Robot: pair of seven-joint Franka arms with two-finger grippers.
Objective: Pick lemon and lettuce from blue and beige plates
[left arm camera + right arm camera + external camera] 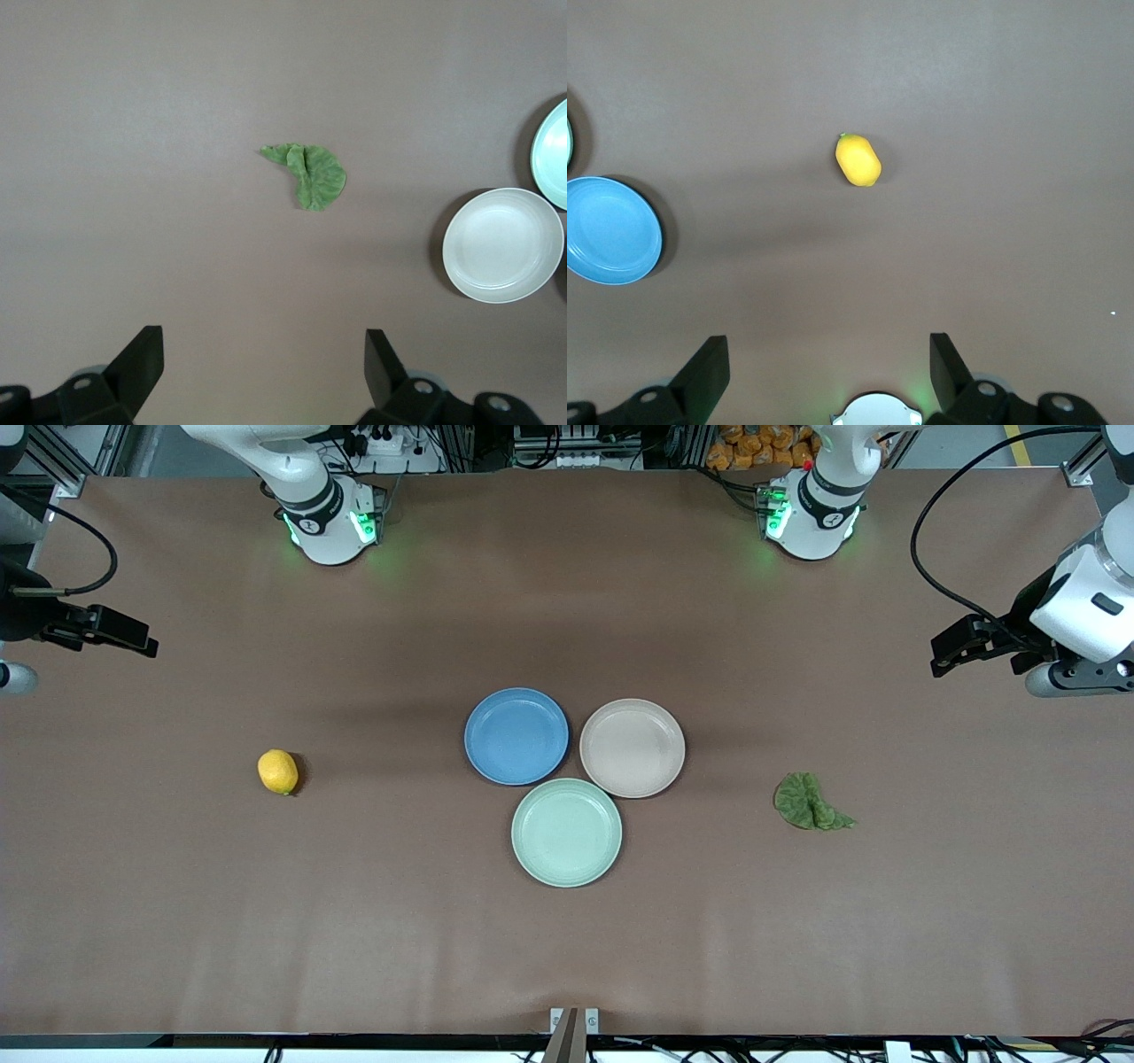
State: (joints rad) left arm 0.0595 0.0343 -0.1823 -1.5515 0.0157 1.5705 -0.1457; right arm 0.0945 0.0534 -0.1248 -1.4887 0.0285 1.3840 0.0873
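Note:
The lemon (pixel 278 771) lies on the bare table toward the right arm's end, and also shows in the right wrist view (pixel 858 160). The lettuce (pixel 811 802) lies on the bare table toward the left arm's end, and also shows in the left wrist view (pixel 312 173). The blue plate (pixel 516 736) and the beige plate (pixel 632 747) sit side by side at mid-table, both empty. My right gripper (pixel 124 636) is open and empty, high over its end of the table (pixel 829 347). My left gripper (pixel 961 646) is open and empty, high over its end (pixel 263 341).
A mint-green plate (pixel 566 832), also empty, touches both plates on the side nearer the front camera. The two arm bases (pixel 330 522) (pixel 811 514) stand at the table's edge farthest from the front camera. Brown table surface lies all around the plates.

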